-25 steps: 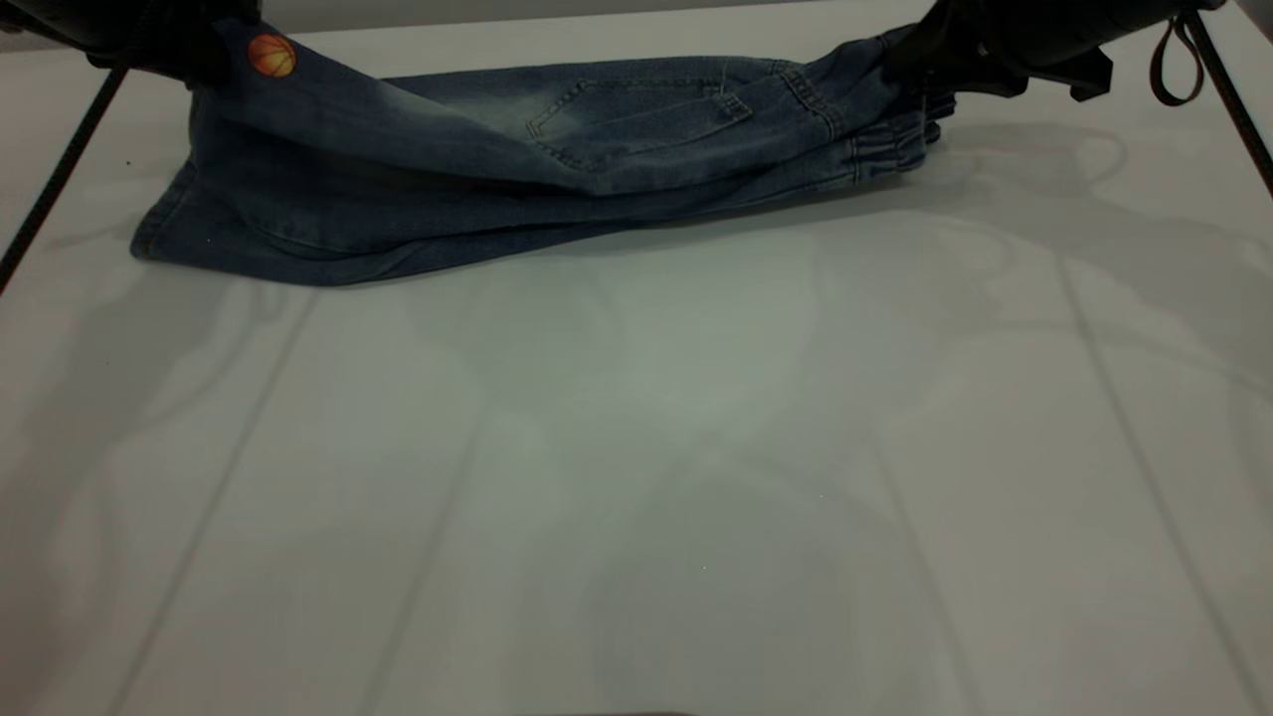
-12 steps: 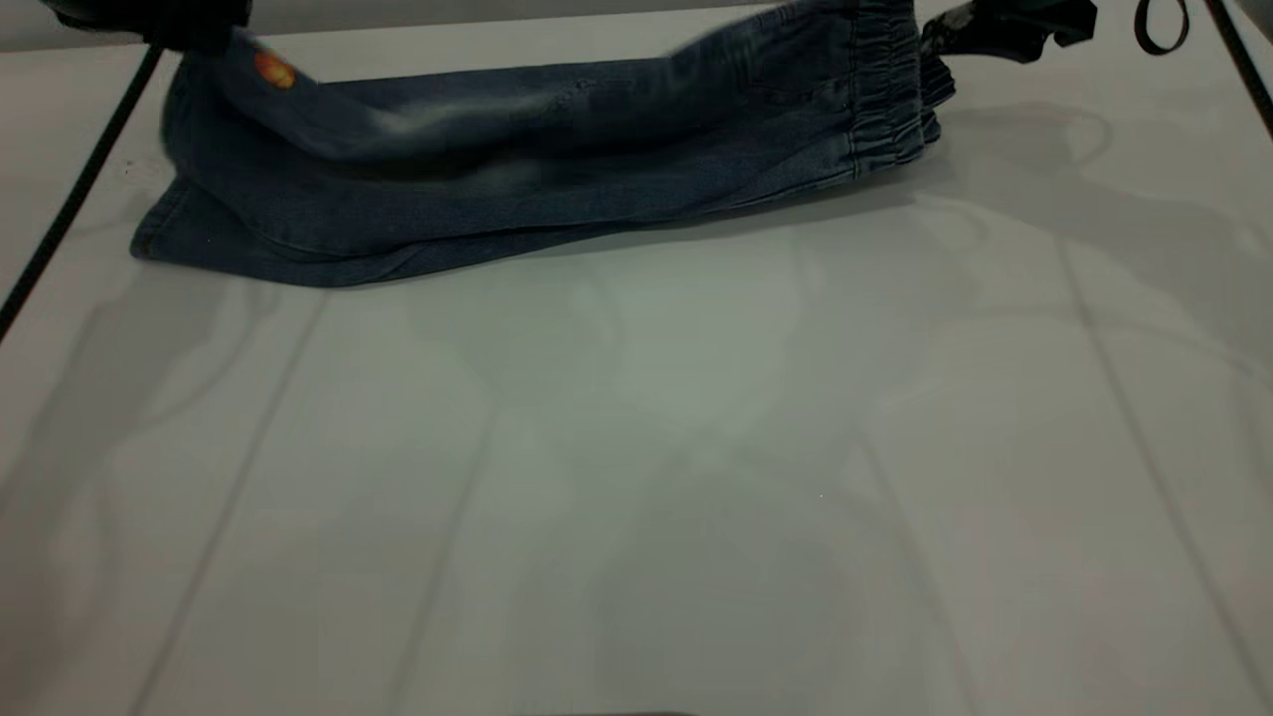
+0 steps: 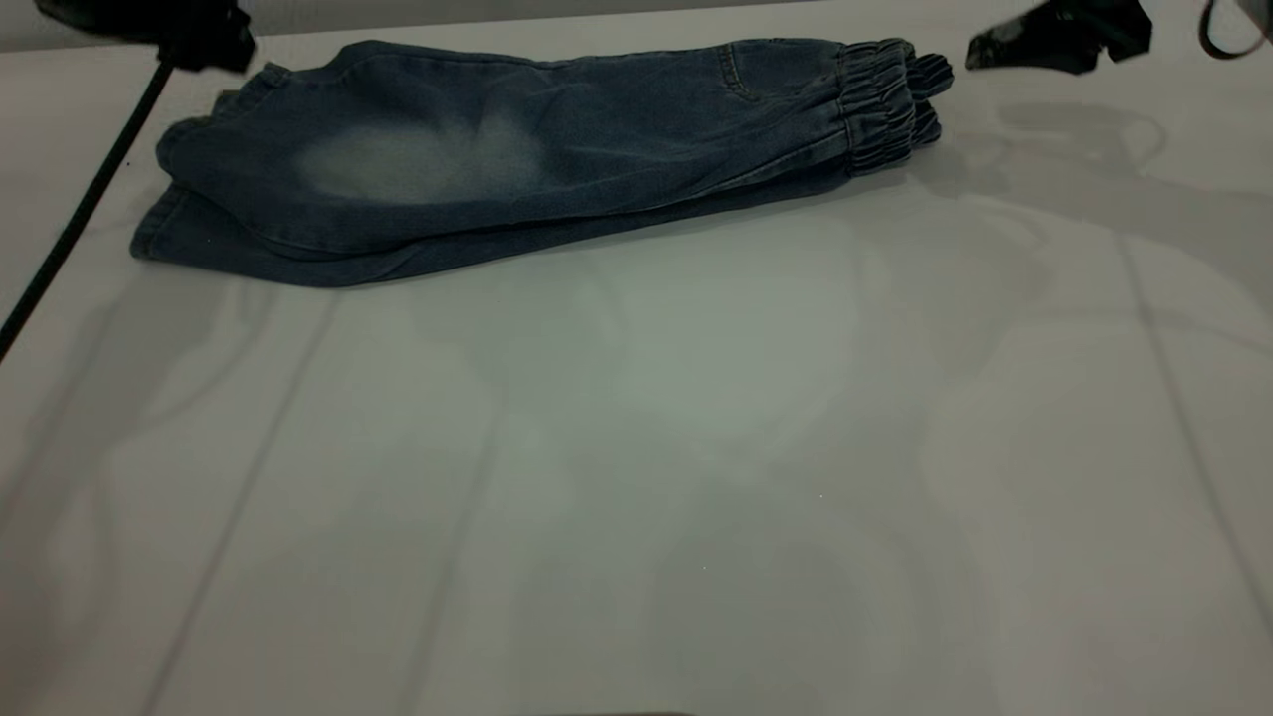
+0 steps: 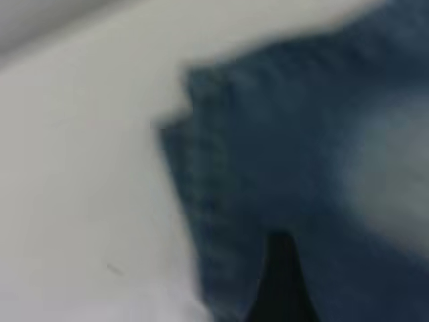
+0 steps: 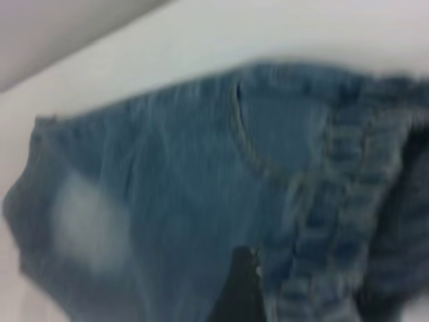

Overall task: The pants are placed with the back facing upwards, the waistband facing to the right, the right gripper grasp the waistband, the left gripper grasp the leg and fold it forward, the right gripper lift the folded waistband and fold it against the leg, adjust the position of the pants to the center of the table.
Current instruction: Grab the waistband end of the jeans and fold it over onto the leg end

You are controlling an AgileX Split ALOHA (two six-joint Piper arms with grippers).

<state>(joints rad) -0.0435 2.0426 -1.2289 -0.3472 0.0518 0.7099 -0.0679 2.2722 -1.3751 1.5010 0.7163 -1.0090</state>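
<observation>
The pants [image 3: 517, 159] lie folded lengthwise at the far side of the table [image 3: 636, 447]. The leg [image 3: 398, 149] rests on top of the other one and shows a pale faded patch. The gathered waistband [image 3: 880, 104] points right. My left gripper [image 3: 214, 45] hovers just beyond the leg hems, open and holding nothing. One of its fingers [image 4: 281, 282] shows over the denim [image 4: 301, 168]. My right gripper [image 3: 995, 50] hangs to the right of the waistband, open and apart from it. Its wrist view looks down on the waistband [image 5: 355, 201], with one finger [image 5: 241, 288] in view.
A thin black cable [image 3: 80, 209] slants down from the left arm across the table's left side. A dark cable loop [image 3: 1223, 30] hangs at the far right. The broad near part of the table lies in front of the pants.
Both grippers carried the leg and waistband edge over the other half, then let go. The cloth dropped flat, and both grippers drew back and up from it.
</observation>
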